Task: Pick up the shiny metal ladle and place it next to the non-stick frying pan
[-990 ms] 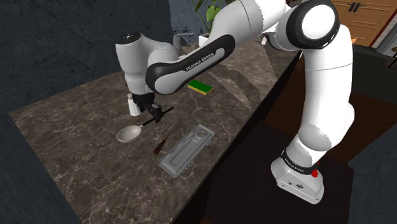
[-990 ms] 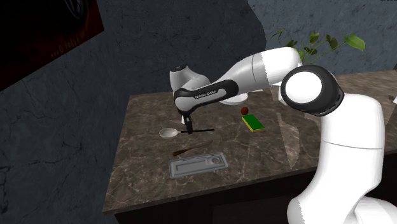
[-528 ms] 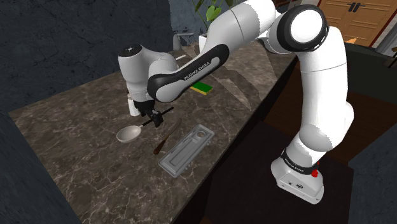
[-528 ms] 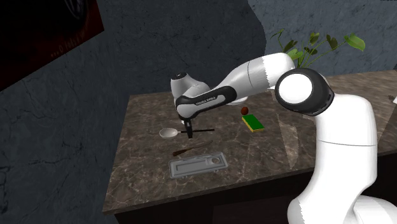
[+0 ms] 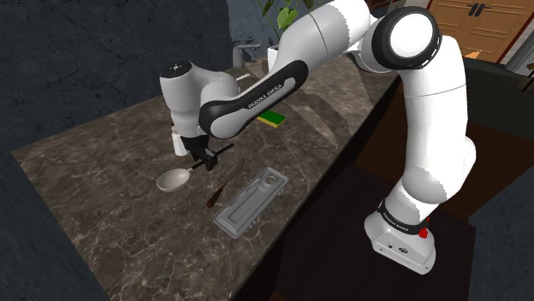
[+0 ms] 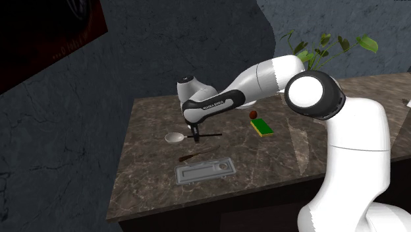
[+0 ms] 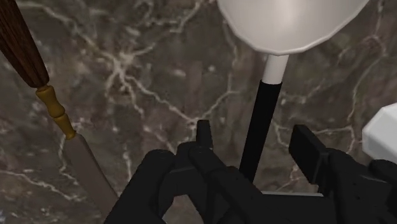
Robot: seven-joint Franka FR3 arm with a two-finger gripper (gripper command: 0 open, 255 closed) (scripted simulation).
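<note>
The ladle lies flat on the dark marble counter (image 5: 103,214), with a pale rounded bowl (image 5: 174,179) and a thin black handle (image 5: 218,154). My gripper (image 5: 203,159) is down at the handle, just behind the bowl. In the wrist view the black handle (image 7: 257,133) runs between the two fingers up to the bowl (image 7: 289,22). The gripper (image 7: 256,141) is open, and a gap shows on each side of the handle. The second exterior view has the gripper (image 6: 195,135) standing upright over the ladle (image 6: 175,138).
A knife with a wooden handle (image 5: 224,185) lies beside the ladle, close to one finger (image 7: 203,137). A grey tray (image 5: 251,201) sits nearer the counter edge. A small white container (image 5: 180,144) stands behind the gripper. A green sponge (image 5: 272,117) lies farther back.
The arm has dropped and drawn in, bringing the gripper down around the ladle's handle. Over the last half second it barely shifted. The ladle has not moved.
</note>
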